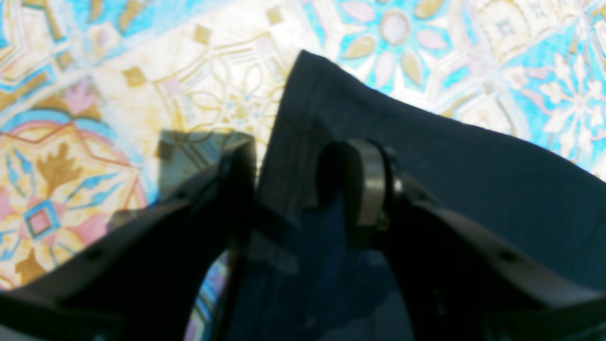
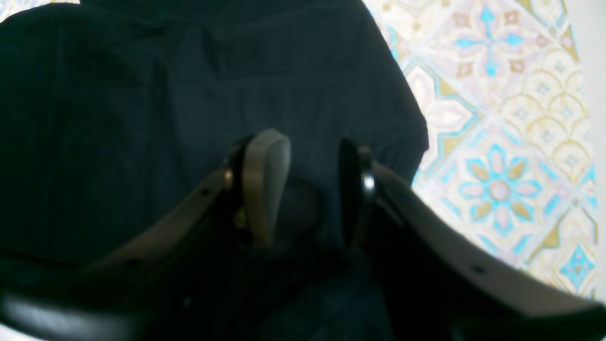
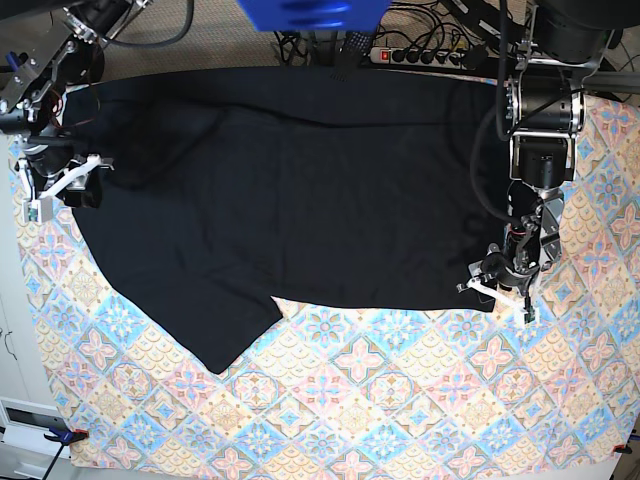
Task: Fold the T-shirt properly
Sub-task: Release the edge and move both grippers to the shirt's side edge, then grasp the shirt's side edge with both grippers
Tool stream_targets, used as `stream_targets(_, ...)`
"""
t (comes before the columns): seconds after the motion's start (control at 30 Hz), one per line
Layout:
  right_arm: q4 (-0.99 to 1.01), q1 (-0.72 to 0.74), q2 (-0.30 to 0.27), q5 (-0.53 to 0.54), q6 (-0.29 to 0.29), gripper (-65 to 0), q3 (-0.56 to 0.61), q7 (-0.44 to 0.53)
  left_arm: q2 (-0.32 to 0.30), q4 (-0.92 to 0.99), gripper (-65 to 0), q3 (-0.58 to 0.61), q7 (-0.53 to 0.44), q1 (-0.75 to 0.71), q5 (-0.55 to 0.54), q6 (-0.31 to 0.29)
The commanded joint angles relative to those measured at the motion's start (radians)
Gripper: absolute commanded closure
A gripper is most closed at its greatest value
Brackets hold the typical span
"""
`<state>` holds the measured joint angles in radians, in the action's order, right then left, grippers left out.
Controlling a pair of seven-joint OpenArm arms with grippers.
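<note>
The black T-shirt (image 3: 300, 200) lies spread over the far half of the table, with one sleeve pointing toward the front left. My left gripper (image 3: 497, 293) is at the shirt's front right corner. In the left wrist view the shirt's hemmed corner (image 1: 426, 151) lies between the parted fingers of the left gripper (image 1: 303, 184), one finger beside the hem and the other over the cloth. My right gripper (image 3: 58, 190) is at the shirt's left edge. In the right wrist view the right gripper (image 2: 307, 189) has its fingers apart over the dark cloth (image 2: 142, 94), with a low ridge of fabric between them.
A tablecloth (image 3: 380, 400) with a blue, pink and gold tile pattern covers the table. A power strip (image 3: 420, 55) and cables lie behind the far edge, and a blue object (image 3: 310, 12) hangs above it. The table's left edge (image 3: 12, 330) is near the right arm.
</note>
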<state>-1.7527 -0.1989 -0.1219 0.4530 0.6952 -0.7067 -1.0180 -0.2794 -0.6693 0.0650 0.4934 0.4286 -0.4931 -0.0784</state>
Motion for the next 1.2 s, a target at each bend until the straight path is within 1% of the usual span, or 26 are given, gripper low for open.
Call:
stream_targets(0.0, -0.02, 0.006, -0.015, 0.02, 0.003, -20.7, -0.003, 0.02, 0.01, -0.004, -22.0, 0.003, 0.052, 0.0, -0.017, -0.018)
stream_targets(0.07, -0.02, 0.006, -0.015, 0.02, 0.003, -20.7, -0.003, 0.02, 0.015, -0.004, -10.6, 0.005, 0.052, -0.001, -0.017, -0.018)
stream_targets(0.1, -0.017, 0.006, -0.015, 0.02, 0.003, -20.7, -0.003, 0.02, 0.015, -0.004, -3.9, 0.005, 0.052, -0.003, -0.019, -0.018)
stream_targets(0.13, -0.016, 0.008, -0.017, 0.02, 0.003, -20.7, -0.003, 0.02, 0.013, -0.004, 0.0, 0.002, 0.052, -0.01, -0.02, -0.018)
stream_targets(0.2, -0.016, 0.029, -0.019, 0.017, 0.003, -20.7, -0.003, 0.02, 0.01, -0.019, 0.0, -0.003, 0.052, -0.029, -0.02, -0.018)
stream_targets(0.27, -0.016, 0.065, -0.02, -0.018, 0.003, -20.7, 0.008, 0.02, -0.007, -0.077, 0.0, -0.003, 0.052, -0.057, -0.02, -0.018)
stream_targets(0.4, -0.014, 0.14, -0.02, -0.213, 0.003, -20.7, 0.121, 0.021, -0.027, -0.226, 0.0, -0.003, 0.054, -0.145, -0.02, -0.018)
stream_targets(0.47, 0.001, 0.18, -0.02, -0.302, 0.003, -20.7, 0.172, 0.023, -0.053, -0.289, 0.0, -0.004, 0.055, -0.184, -0.02, -0.018)
stream_targets(0.53, 0.056, 0.226, -0.02, -0.36, 0.003, -20.9, 0.206, 0.026, -0.065, -0.361, 0.0, -0.006, 0.089, -0.216, -0.022, -0.016)
stream_targets(0.63, 0.175, 0.307, -0.023, -0.405, 0.003, -21.0, 0.206, 0.028, -0.067, -0.462, 0.0, -0.04, 0.106, -0.281, -0.022, -0.016)
stream_targets(0.7, 0.256, 0.356, -0.055, -0.417, 0.003, -21.0, 0.212, 0.037, -0.067, -0.531, 0.0, -0.107, 0.123, -0.331, -0.022, -0.016)
stream_targets(0.8, 0.42, 0.425, -0.1, -0.42, 0.003, -21.0, 0.213, 0.11, -0.065, -0.628, 0.0, -0.182, 0.178, -0.385, -0.022, -0.018)
stream_targets(0.97, 0.696, 0.513, -0.187, -0.422, 0.003, -21.0, 0.227, 0.25, -0.067, -0.768, 0.0, -0.189, 0.19, -0.472, -0.022, -0.018)
stream_targets(1.07, 0.853, 0.573, -0.243, -0.422, 0.003, -21.0, 0.296, 0.336, -0.067, -0.827, 0.0, -0.189, 0.192, -0.517, -0.022, -0.018)
stream_targets(1.17, 0.96, 0.629, -0.27, -0.422, 0.003, -21.1, 0.387, 0.403, -0.067, -0.867, 0.0, -0.189, 0.192, -0.551, -0.022, -0.018)
